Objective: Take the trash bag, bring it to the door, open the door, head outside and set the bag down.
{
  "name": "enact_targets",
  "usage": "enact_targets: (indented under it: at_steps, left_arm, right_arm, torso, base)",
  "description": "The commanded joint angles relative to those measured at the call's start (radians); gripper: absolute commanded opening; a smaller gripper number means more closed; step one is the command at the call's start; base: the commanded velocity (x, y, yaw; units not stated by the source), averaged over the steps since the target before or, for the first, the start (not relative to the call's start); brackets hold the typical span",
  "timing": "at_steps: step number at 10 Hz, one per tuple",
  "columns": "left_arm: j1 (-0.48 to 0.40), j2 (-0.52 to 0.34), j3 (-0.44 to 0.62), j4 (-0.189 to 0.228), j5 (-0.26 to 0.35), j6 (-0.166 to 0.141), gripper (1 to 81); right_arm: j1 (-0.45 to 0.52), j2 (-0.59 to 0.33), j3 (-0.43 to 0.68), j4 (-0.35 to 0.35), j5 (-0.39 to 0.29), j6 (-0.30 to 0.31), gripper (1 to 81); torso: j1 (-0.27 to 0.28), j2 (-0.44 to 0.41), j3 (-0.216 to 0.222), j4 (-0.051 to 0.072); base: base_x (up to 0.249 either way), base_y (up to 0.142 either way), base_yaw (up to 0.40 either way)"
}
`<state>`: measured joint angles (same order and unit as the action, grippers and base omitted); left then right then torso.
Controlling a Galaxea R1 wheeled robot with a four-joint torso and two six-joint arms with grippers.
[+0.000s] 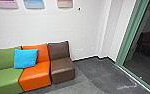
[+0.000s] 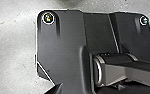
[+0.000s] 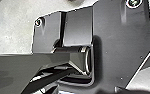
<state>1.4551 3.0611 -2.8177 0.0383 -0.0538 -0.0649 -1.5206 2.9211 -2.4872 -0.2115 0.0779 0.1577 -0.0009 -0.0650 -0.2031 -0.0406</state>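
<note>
A tall glass panel (image 1: pixel 141 50) in a green frame (image 1: pixel 128 37) stands at the right of the head view, with a dim space and reddish shapes behind or reflected in the glass. Whether it is the door I cannot tell, as no handle can be made out. The robot's own dark plate (image 2: pixel 63 50) and jointed bar (image 2: pixel 123 72) appear over grey floor in the left wrist view. In the right wrist view the same plate (image 3: pixel 121 45) and a bar (image 3: pixel 41 62) are seen. The state of both grippers is unclear.
Green (image 1: pixel 8 77), orange (image 1: pixel 37 78) and brown (image 1: pixel 62 68) seats line the white wall (image 1: pixel 48 27) at the left, with a blue cushion (image 1: pixel 26 58) on the orange one. Dark floor (image 1: pixel 103 72) extends between the brown seat and the green frame. Coloured panels hang above.
</note>
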Motion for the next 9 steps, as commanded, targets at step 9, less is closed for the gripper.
enact_targets:
  at_steps: [9]
  left_arm:
    - [-0.029,-0.163,0.246,-0.001,0.066,-0.007,81.1]
  right_arm:
    - [0.036,-0.173,0.294,0.001,-0.063,0.008,81.1]
  torso:
    - [0.001,0.000,0.000,0.000]
  base:
    - [0.020,0.000,0.000]
